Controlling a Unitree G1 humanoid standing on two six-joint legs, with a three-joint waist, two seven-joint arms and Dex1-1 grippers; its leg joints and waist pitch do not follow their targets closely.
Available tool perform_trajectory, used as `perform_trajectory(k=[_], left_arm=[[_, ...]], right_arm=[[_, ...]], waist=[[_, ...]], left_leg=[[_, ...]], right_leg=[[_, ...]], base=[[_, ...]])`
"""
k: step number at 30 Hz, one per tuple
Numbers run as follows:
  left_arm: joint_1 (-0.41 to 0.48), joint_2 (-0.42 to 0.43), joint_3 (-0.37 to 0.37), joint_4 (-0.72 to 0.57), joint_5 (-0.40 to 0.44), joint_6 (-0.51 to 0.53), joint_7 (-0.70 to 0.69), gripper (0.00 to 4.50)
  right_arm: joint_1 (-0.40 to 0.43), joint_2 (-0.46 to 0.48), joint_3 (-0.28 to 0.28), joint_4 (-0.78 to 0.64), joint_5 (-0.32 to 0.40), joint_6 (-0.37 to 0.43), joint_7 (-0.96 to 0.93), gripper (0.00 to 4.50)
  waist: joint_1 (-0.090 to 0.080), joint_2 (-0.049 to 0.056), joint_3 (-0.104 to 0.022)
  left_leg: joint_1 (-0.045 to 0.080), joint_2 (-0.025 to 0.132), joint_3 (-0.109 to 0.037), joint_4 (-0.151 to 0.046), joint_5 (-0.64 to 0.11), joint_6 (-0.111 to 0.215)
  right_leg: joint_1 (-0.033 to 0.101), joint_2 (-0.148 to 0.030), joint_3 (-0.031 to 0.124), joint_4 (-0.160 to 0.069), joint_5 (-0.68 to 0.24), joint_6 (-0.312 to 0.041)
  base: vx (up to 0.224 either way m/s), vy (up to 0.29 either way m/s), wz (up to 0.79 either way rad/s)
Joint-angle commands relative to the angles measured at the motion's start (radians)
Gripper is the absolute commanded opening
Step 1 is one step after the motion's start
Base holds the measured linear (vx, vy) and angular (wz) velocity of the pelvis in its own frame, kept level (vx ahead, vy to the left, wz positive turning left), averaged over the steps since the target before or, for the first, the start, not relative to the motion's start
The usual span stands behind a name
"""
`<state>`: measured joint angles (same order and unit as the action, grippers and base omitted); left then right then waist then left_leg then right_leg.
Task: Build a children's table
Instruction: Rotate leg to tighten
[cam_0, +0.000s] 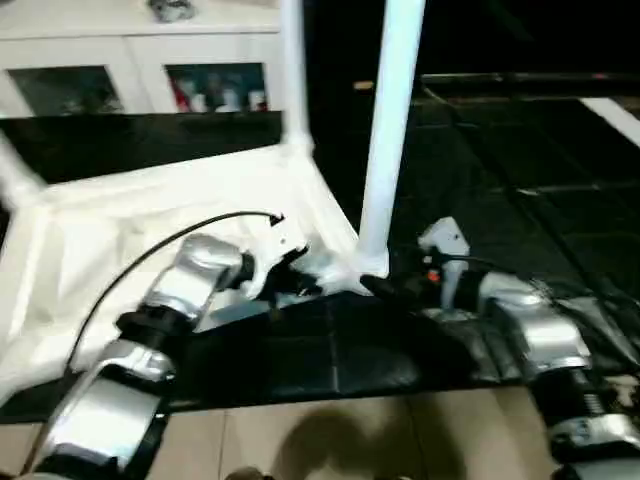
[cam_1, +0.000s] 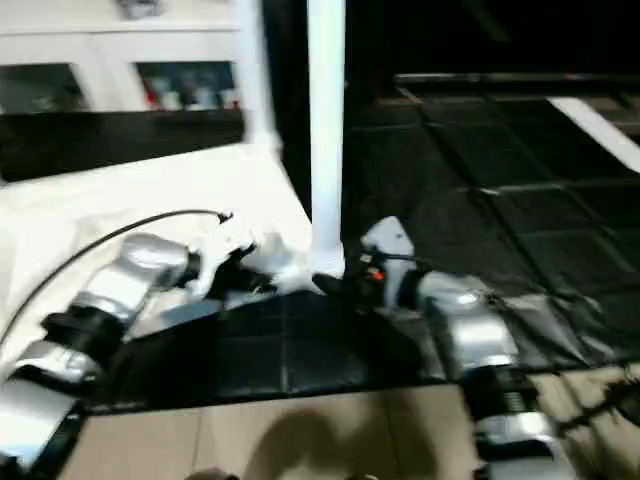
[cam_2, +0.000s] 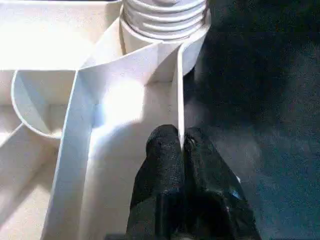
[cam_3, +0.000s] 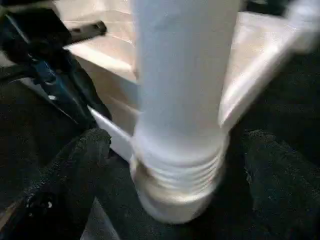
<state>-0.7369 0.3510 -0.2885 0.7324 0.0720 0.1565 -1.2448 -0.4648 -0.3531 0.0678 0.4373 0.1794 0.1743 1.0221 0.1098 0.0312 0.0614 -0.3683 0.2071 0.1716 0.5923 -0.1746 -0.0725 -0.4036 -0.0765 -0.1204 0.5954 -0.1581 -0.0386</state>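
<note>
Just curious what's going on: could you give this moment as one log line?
left claw: shut on tabletop rib | right claw: open around leg base | leg: upright in corner socket

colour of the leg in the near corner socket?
White, the leg; best in the left eye view.

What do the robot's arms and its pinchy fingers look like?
Both forearms are shiny silver metal with rounded shells and dark ringed joints, the left forearm and the right forearm alike. A thin black cable loops over the left one. Each ends in two black, rough-textured fingers. The right wrist has a white housing with a small orange-red mark.
</note>
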Motion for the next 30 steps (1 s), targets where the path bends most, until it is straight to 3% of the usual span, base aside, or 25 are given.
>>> perform_trajectory(k=[1, 2, 3, 5, 10, 16, 17, 30], left_arm=[[-0.014, 0.004, -0.025, -0.031, -0.011, -0.054, -0.075, 0.0], [-0.015, 0.014, -0.033, -0.024, -0.009, -0.069, -0.102, 0.0], [-0.014, 0.026, -0.044, -0.019, -0.004, -0.09, -0.131, 0.0], [-0.006, 0.044, -0.066, -0.025, -0.003, -0.119, -0.195, 0.0], [0.004, 0.057, -0.091, -0.034, 0.003, -0.154, -0.242, 0.0], [0.012, 0.064, -0.115, -0.042, 0.002, -0.186, -0.284, 0.0], [0.014, 0.063, -0.118, -0.046, 0.003, -0.188, -0.29, 0.0], [0.014, 0.057, -0.128, -0.05, 0.002, -0.201, -0.304, 0.0]], right_arm=[[-0.002, -0.028, 0.016, -0.024, 0.016, 0.014, 0.067, 4.46], [-0.006, -0.052, 0.028, -0.023, 0.016, 0.016, 0.108, 4.46], [-0.012, -0.076, 0.044, -0.018, 0.012, 0.014, 0.151, 4.46], [-0.023, -0.116, 0.084, -0.014, 0.009, 0.006, 0.255, 4.46], [-0.037, -0.13, 0.128, -0.002, -0.008, -0.016, 0.332, 4.46], [-0.071, -0.118, 0.142, 0.05, -0.013, -0.048, 0.34, 4.46], [-0.076, -0.113, 0.144, 0.056, -0.011, -0.05, 0.345, 4.21], [-0.09, -0.088, 0.173, 0.084, -0.014, -0.066, 0.384, 3.16]], waist=[[0.002, 0.008, -0.085], [0.005, 0.004, -0.084], [0.009, 0.006, -0.084], [0.015, -0.003, -0.084], [0.022, -0.009, -0.083], [0.03, -0.006, -0.082], [0.03, -0.008, -0.083], [0.029, -0.006, -0.084]], left_leg=[[0.014, 0.03, -0.005, -0.057, -0.186, 0.08], [0.016, 0.031, -0.004, -0.057, -0.189, 0.08], [0.017, 0.032, -0.004, -0.058, -0.19, 0.075], [0.011, 0.029, -0.003, -0.056, -0.186, 0.079], [0.012, 0.03, -0.003, -0.056, -0.18, 0.077], [0.018, 0.034, -0.003, -0.058, -0.191, 0.065], [0.017, 0.033, -0.002, -0.058, -0.189, 0.065], [0.013, 0.033, -0.005, -0.058, -0.178, 0.066]], right_leg=[[0.064, -0.072, 0.058, -0.069, -0.204, -0.195], [0.062, -0.072, 0.058, -0.071, -0.208, -0.196], [0.061, -0.073, 0.059, -0.068, -0.206, -0.2], [0.066, -0.075, 0.059, -0.067, -0.217, -0.195], [0.062, -0.077, 0.058, -0.073, -0.282, -0.17], [0.055, -0.077, 0.06, -0.072, -0.284, -0.174], [0.056, -0.077, 0.06, -0.071, -0.282, -0.174], [0.059, -0.077, 0.059, -0.07, -0.28, -0.167]], base=[[0.0, 0.0, 0.0], [0.0, 0.0, 0.0], [0.0, 0.0, 0.0], [0.0, 0.0, 0.0], [0.0, 0.0, 0.0], [0.0, 0.0, 0.0], [0.0, 0.0, 0.0], [0.0, 0.0, 0.0]])
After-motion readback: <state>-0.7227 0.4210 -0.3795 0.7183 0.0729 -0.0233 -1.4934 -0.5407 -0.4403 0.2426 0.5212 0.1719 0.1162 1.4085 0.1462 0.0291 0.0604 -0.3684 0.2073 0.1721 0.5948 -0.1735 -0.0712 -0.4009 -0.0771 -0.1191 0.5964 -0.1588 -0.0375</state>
